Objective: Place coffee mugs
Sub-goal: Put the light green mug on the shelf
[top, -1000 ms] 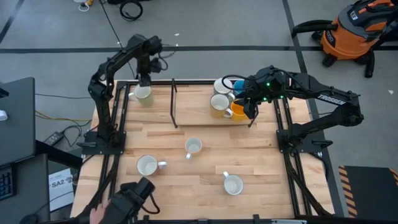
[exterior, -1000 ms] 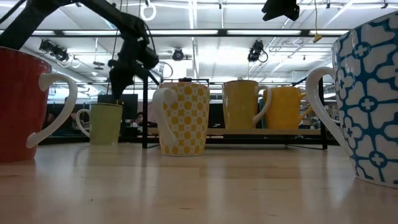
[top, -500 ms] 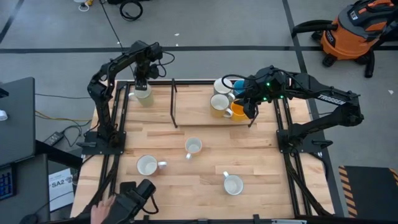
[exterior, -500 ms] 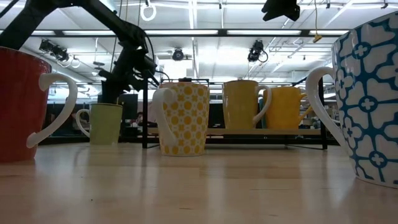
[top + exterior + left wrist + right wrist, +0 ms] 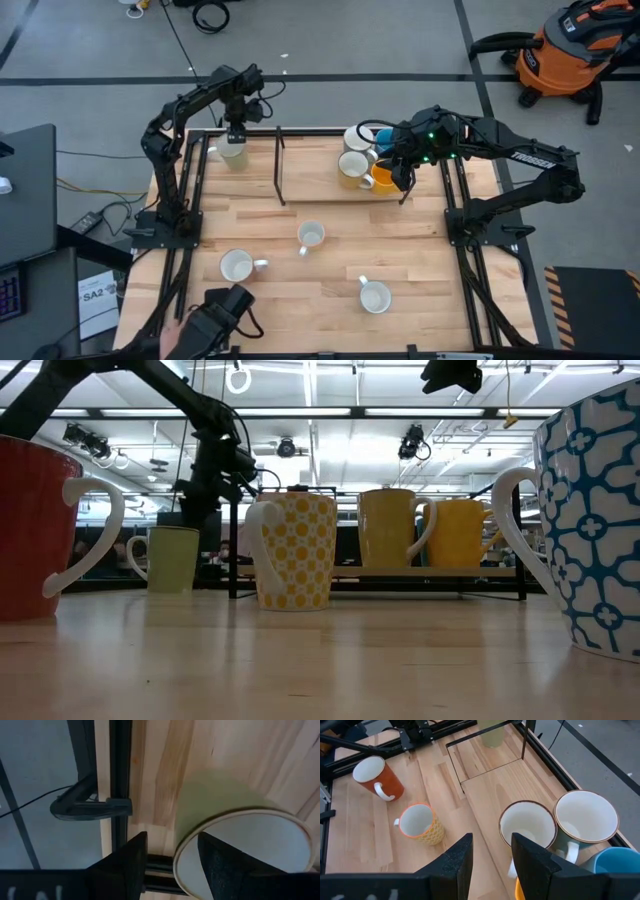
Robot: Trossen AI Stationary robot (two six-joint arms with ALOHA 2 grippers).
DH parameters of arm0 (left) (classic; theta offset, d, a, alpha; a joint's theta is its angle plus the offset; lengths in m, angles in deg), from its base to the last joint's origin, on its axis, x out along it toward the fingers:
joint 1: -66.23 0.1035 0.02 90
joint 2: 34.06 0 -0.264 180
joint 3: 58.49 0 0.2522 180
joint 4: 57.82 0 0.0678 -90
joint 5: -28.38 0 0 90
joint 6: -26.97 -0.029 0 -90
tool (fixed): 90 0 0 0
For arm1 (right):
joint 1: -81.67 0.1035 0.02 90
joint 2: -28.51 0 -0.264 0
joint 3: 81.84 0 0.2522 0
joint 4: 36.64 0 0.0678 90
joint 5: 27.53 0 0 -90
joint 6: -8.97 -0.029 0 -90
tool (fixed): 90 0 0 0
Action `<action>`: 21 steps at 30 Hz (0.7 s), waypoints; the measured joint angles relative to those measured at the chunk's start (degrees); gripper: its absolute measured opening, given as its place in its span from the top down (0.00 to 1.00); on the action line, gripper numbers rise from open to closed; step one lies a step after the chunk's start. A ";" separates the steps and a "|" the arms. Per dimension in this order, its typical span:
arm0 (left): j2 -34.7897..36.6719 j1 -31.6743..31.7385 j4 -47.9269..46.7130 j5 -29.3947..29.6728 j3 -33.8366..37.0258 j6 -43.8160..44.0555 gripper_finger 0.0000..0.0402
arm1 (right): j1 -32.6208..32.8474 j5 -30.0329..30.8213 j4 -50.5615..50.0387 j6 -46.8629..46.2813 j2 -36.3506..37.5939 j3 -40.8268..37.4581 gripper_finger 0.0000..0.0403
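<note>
Grey workshop floor all round, an orange shop vacuum [image 5: 575, 48] off in one corner. Wooden surface [image 5: 330, 275] in a black frame, with a thin wire rack [image 5: 279, 165] standing at its far side.

Left gripper [image 5: 236, 135] hangs just over the rim of a pale green mug [image 5: 232, 155] at the far left corner, beside the frame rail. Fingers [image 5: 220, 865] stand apart, one outside the rim, one over the mouth; not closed on it. The mug sits upright on the wood, and its inside looks bare.

Right gripper [image 5: 403, 172] is held over the mug cluster on the rack's low shelf at far right. Fingers part open with nothing between them. Below it: a yellow mug [image 5: 527, 827] and a white mug [image 5: 586, 817], touching side by side, both upright and showing bare insides. A blue mug [image 5: 616, 866] is tucked beside the white one, an orange-yellow mug [image 5: 381, 181] sits mostly under the gripper.

Loose on the open wood, well apart: a dotted yellow mug [image 5: 311, 236] in the middle, a red mug [image 5: 237, 266] near left, a blue-patterned mug [image 5: 375, 296] near right. All upright, all with nothing in them.
</note>
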 joint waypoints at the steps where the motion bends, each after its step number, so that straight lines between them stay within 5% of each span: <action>1: -0.21 0.00 0.02 -0.01 -0.03 0.01 0.55 | 0.00 0.00 0.00 0.01 0.00 0.00 0.65; 12: -3.39 -0.53 -0.25 -0.84 -0.04 1.52 0.57 | 0.00 0.02 0.00 0.01 0.00 0.00 0.65; 21: -3.39 -1.89 -0.38 -0.88 -0.04 6.38 0.77 | 0.00 -0.01 0.04 0.01 0.00 0.00 0.65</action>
